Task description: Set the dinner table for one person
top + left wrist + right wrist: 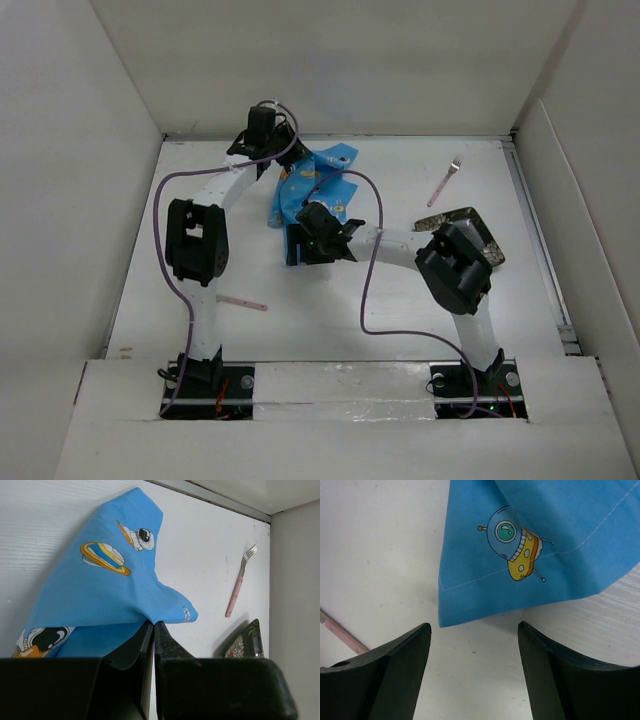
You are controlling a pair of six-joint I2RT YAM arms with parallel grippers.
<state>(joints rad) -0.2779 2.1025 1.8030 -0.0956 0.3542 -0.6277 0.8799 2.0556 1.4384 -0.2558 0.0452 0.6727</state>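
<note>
Spreading placemat [312, 190] on dinner table [400, 310]: your left gripper [154, 626] pinches raised fold, your right gripper [474, 645] gapes beside free corner. Next, likely: clamp that corner, draw cloth flat.

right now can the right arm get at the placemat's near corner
Probably yes. The right end effector is open, and the placemat corner sits just ahead of its fingers with nothing between them. The way looks free.
</note>
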